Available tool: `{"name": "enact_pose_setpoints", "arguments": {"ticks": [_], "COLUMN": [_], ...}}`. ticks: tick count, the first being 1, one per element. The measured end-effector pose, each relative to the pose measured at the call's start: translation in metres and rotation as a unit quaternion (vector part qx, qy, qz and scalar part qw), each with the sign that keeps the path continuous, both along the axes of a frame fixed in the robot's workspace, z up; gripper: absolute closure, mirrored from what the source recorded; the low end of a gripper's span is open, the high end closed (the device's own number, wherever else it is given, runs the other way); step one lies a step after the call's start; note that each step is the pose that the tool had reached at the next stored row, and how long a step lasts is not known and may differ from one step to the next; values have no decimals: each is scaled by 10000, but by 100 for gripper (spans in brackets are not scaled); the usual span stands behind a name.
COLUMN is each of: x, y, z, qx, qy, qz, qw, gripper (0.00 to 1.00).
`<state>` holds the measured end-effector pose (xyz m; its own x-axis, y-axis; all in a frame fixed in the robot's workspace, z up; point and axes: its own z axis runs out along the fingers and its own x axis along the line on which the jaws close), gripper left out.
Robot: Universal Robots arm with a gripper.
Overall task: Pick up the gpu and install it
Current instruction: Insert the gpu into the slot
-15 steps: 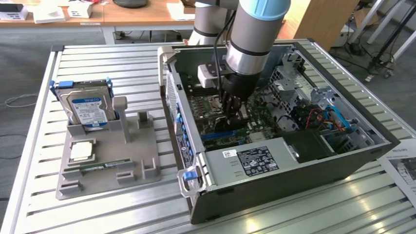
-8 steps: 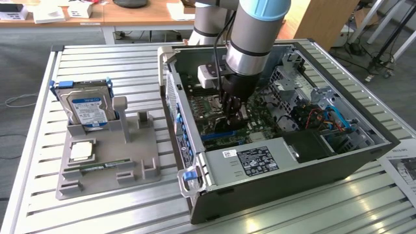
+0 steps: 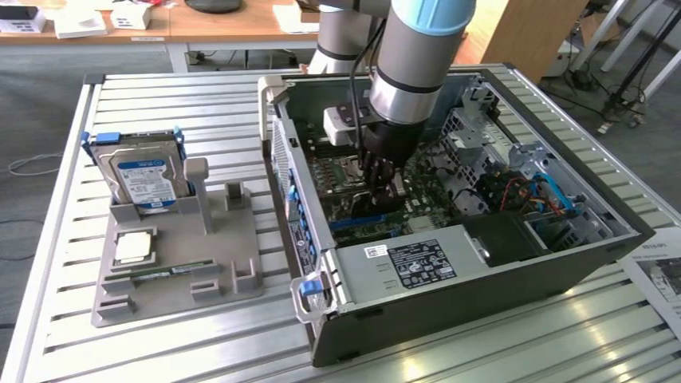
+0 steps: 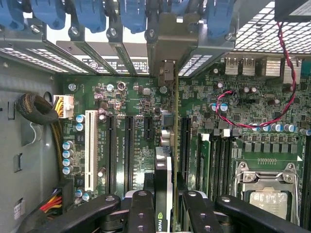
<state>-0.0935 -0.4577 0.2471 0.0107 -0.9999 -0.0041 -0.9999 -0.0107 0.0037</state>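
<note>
The slatted metal table [image 3: 159, 335] carries an open computer case [image 3: 479, 311] lying on its side, with a grey parts holder [image 3: 175, 255] beside it toward the exterior view's left. The robot arm [image 3: 415, 72] reaches down into the case over the green motherboard [image 4: 131, 97]. In the holder, a hard drive [image 3: 143, 179] with a blue-and-white label stands upright. The gripper [image 4: 164, 213] is closed on the gpu [image 4: 164, 184], its black fingers [image 4: 141, 213] pressed against both flat sides of the card. In the wrist view the card stands edge-on, in line with a long slot on the motherboard, its metal end bracket [image 4: 167, 43] up against the case's rear slot openings. Whether it is fully seated I cannot tell.
</note>
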Motion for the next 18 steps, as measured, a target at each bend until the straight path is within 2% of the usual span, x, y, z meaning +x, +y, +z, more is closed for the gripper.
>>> {"name": "enact_pose_setpoints", "arguments": {"ticks": [10, 18], "x": [-3, -3], "y": [0, 0], "z": [-11, -15], "qx": [0, 0], "qy": [-1, -16], "qz": [-1, -1], "qw": [10000, 10000], "gripper": [73, 73]}}
